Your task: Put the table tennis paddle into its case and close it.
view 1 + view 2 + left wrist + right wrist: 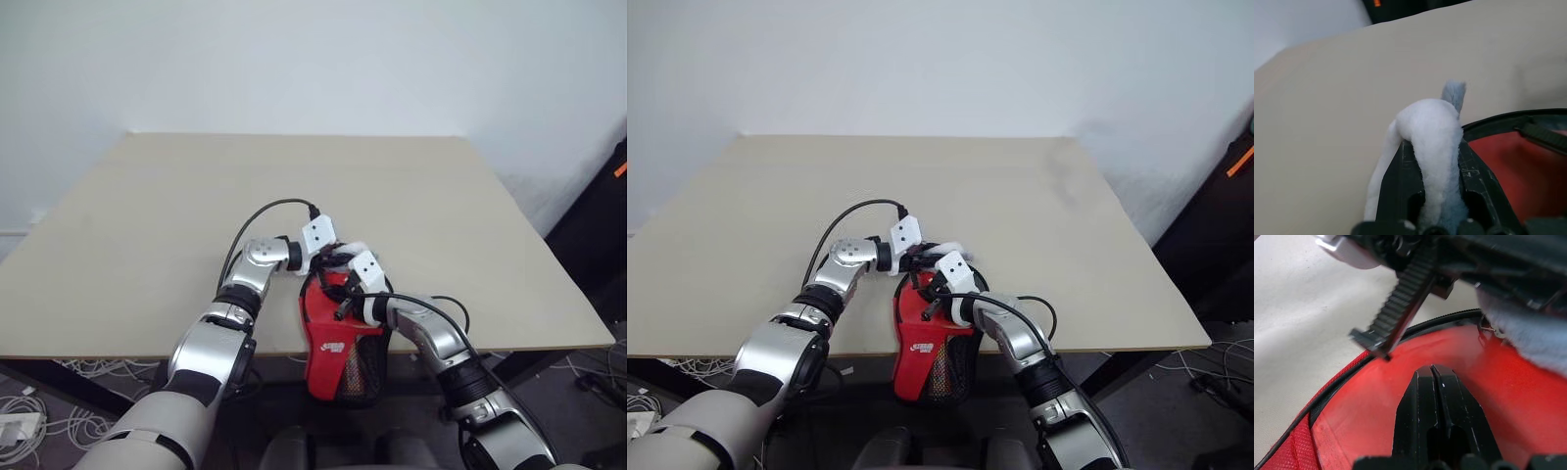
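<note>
The case (pixel 331 345), red with a white logo and black mesh pocket, lies at the table's (pixel 176 215) front edge and hangs partly over it. My left gripper (pixel 338 257) is at its upper rim, shut on a white fluffy strip (pixel 1430 142) that hangs from a small metal ring at the zip (pixel 1484 330). My right gripper (pixel 1433 369) is shut, its tips resting against the case's red face (pixel 1361 411) just below the left one. The table tennis paddle is hidden.
The pale tabletop stretches wide beyond and to both sides of the case. Its front edge (pixel 118 348) runs right under my arms. Loose cables (pixel 39 392) lie on the floor at the left. A dark object (pixel 607 215) stands off the right side.
</note>
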`<move>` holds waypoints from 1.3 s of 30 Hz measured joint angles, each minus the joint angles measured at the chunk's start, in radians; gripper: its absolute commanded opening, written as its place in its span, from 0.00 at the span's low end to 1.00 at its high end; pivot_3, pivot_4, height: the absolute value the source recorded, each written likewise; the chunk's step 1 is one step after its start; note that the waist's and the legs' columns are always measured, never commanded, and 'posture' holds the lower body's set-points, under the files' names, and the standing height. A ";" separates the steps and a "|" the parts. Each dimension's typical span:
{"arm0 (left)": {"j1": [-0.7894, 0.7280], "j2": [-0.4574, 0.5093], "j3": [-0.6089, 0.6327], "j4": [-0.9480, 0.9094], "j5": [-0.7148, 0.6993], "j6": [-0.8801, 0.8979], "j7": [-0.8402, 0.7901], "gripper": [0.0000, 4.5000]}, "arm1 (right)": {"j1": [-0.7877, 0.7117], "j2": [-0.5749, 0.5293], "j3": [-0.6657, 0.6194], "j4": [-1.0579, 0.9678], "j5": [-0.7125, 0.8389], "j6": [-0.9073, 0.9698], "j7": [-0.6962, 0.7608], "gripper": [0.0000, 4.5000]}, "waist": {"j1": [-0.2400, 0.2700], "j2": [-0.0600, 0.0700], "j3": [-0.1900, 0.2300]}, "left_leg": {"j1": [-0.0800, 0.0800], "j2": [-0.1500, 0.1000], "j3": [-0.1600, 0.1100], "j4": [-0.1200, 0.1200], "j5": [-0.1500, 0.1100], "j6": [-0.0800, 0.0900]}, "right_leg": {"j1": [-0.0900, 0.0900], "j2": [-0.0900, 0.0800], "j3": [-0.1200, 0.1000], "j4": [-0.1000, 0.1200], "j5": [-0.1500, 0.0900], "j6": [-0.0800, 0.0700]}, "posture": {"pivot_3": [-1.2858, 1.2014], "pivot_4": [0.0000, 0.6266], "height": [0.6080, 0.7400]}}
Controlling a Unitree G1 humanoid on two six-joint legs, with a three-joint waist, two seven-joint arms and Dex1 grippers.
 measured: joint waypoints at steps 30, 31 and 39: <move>0.036 0.211 -0.019 -0.385 -0.101 0.160 -0.271 1.00 | -0.027 0.001 0.011 0.030 0.000 -0.001 0.016 0.00 | -0.011 0.001 0.000 | 0.002 0.001 0.000 0.000 0.000 0.000 | 0.002 0.000 0.000 0.001 -0.001 0.001 | 0.52 0.00 1.00; 0.048 0.233 -0.018 -0.433 -0.117 0.189 -0.289 1.00 | -0.027 0.001 0.013 0.027 0.000 0.000 0.017 0.00 | -0.012 0.001 0.000 | 0.002 0.001 0.000 0.000 0.000 0.000 | 0.002 0.000 0.000 0.001 -0.001 0.001 | 0.52 0.00 1.00; 0.299 0.356 0.027 -0.799 -0.257 0.396 -0.313 0.63 | 0.017 -0.058 0.030 -0.098 0.002 0.079 0.037 0.00 | -0.009 0.002 0.000 | 0.002 0.001 0.001 0.000 0.000 0.000 | 0.002 -0.001 0.001 0.000 -0.001 0.001 | 0.52 0.00 1.00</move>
